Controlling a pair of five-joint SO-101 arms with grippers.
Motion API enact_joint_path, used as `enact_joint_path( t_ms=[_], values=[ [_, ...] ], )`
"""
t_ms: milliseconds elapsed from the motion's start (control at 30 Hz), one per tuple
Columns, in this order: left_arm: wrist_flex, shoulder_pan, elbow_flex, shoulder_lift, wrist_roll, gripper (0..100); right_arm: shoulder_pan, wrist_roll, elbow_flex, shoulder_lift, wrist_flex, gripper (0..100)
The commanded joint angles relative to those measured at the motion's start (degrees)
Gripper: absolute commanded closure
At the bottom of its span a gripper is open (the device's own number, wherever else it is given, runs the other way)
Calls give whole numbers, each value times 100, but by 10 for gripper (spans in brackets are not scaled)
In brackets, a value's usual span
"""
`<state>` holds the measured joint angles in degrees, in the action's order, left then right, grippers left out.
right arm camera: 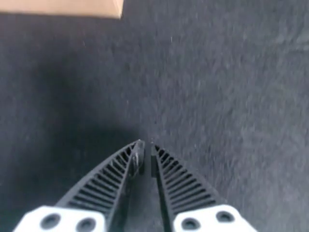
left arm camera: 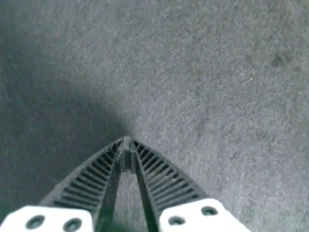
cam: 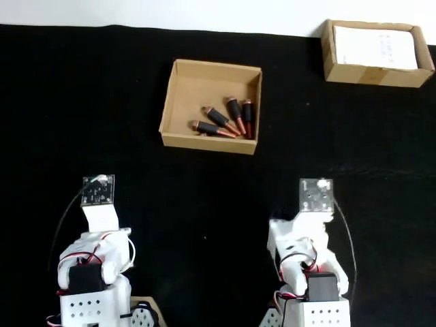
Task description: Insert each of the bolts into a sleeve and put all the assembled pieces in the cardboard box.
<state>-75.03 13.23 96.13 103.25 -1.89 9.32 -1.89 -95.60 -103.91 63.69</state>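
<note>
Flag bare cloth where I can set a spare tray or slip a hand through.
Widest free patch: black cloth between the cardboard box and both arms. Also free: the strip between the left arm and right arm, and the stretch below the second box. Crowded: inside the cardboard box, four assembled pieces.

Left arm [cam: 94,255] and right arm [cam: 306,262] sit folded back, side by side; left gripper [left arm camera: 126,145] is closed, tips meeting; right gripper [right arm camera: 145,147] is likewise closed.
</note>
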Motion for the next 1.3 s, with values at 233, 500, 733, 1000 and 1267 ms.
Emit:
enact_joint_path(
  t_ms=[233,500,733,1000,1267],
  values=[
    [-44,84,101,22,-26,991,-207,-9,-708,-31,760,984],
    [-44,48,101,22,-26,991,-330,-44,-708,-22,760,984],
    [-44,48,101,22,-18,992,-321,-44,-708,-22,760,984],
    [-53,-629,101,13,-9,992,-303,-53,-708,-22,760,984],
    [-53,-1138,101,22,-18,991,-303,-18,-708,-22,760,984]
  ],
)
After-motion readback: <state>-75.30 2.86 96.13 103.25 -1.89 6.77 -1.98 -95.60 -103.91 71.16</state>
